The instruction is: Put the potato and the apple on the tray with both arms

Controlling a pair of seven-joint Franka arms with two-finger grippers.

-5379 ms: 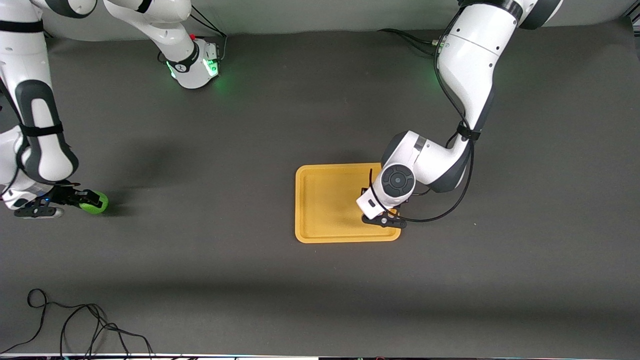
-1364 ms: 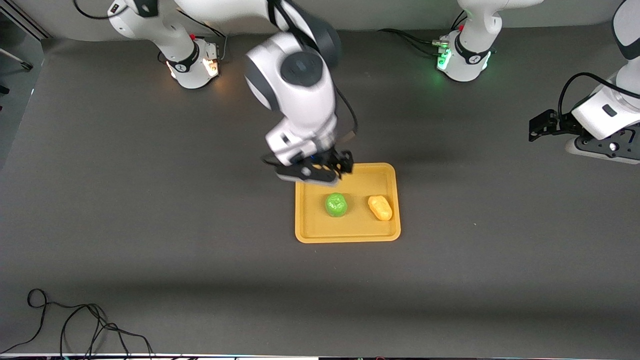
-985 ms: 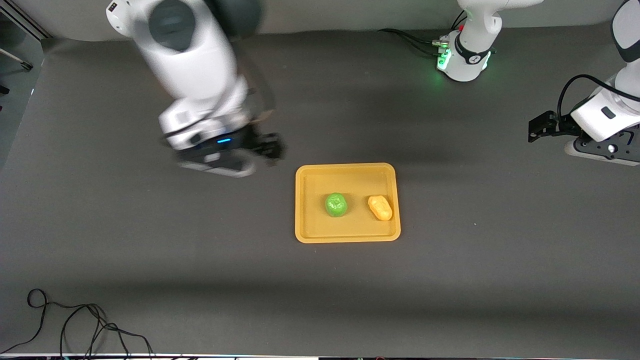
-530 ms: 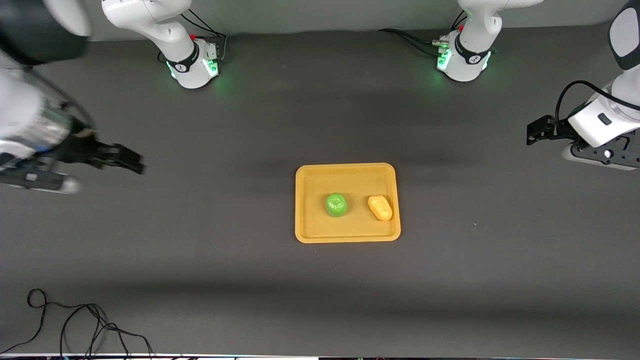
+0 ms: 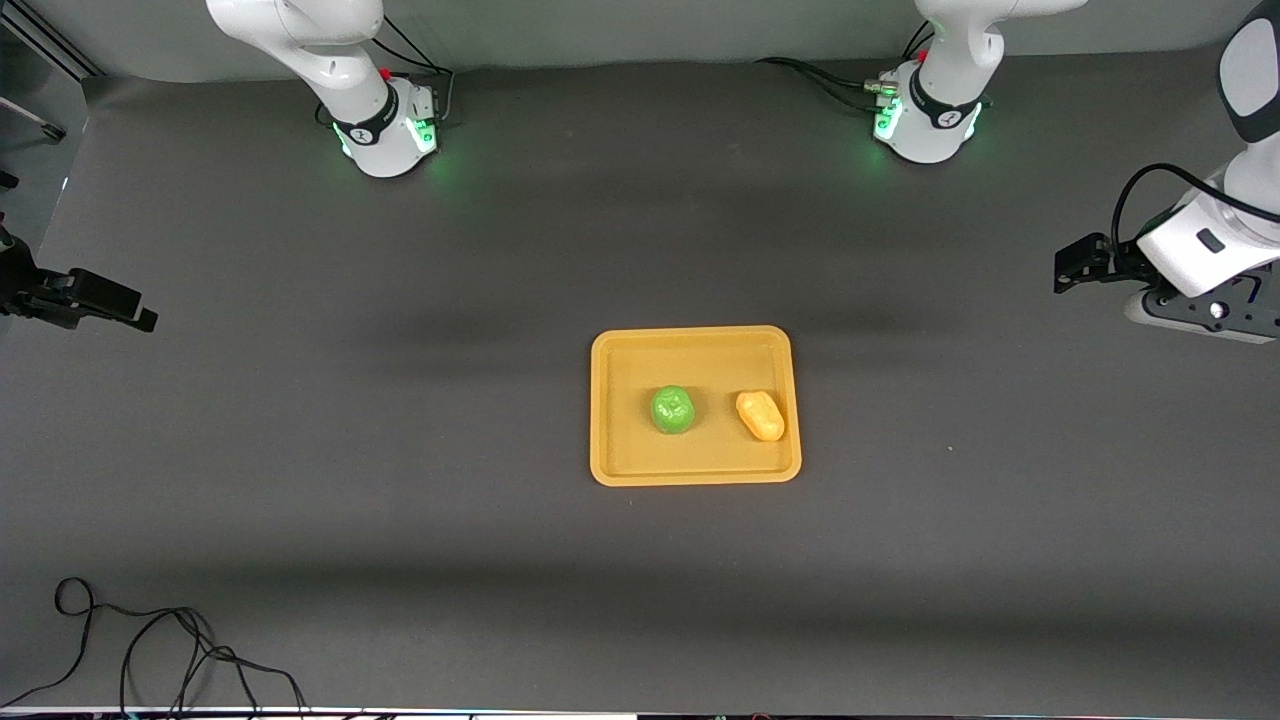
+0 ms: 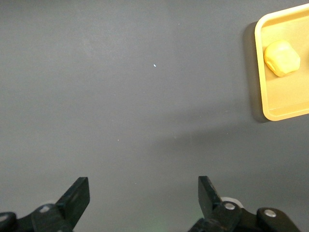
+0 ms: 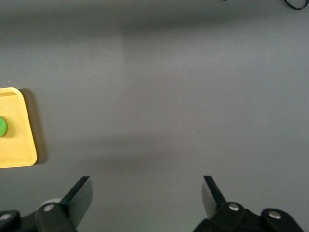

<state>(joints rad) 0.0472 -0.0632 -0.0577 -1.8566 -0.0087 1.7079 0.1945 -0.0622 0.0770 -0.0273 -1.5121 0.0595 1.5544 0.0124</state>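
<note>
The yellow-orange tray [image 5: 620,460] lies at the table's middle. The green apple [image 5: 673,410] and the yellow-orange potato [image 5: 761,416] rest on it side by side, the potato toward the left arm's end. The left wrist view shows the potato [image 6: 282,57] on the tray's corner [image 6: 280,108]; the right wrist view shows a sliver of the apple [image 7: 2,126] on the tray [image 7: 19,145]. My left gripper [image 5: 1078,266] [image 6: 144,191] is open and empty, up over bare table at the left arm's end. My right gripper [image 5: 105,305] [image 7: 147,189] is open and empty over the right arm's end.
The two arm bases [image 5: 385,125] [image 5: 930,115] stand along the table's edge farthest from the front camera. A loose black cable [image 5: 150,650] lies at the near corner on the right arm's end. A dark mat [image 5: 400,450] covers the table.
My right arm has swung away from over the tray to the right arm's end of the table. The apple and potato lie still on the tray. The left arm has also moved up and away from the tray.
</note>
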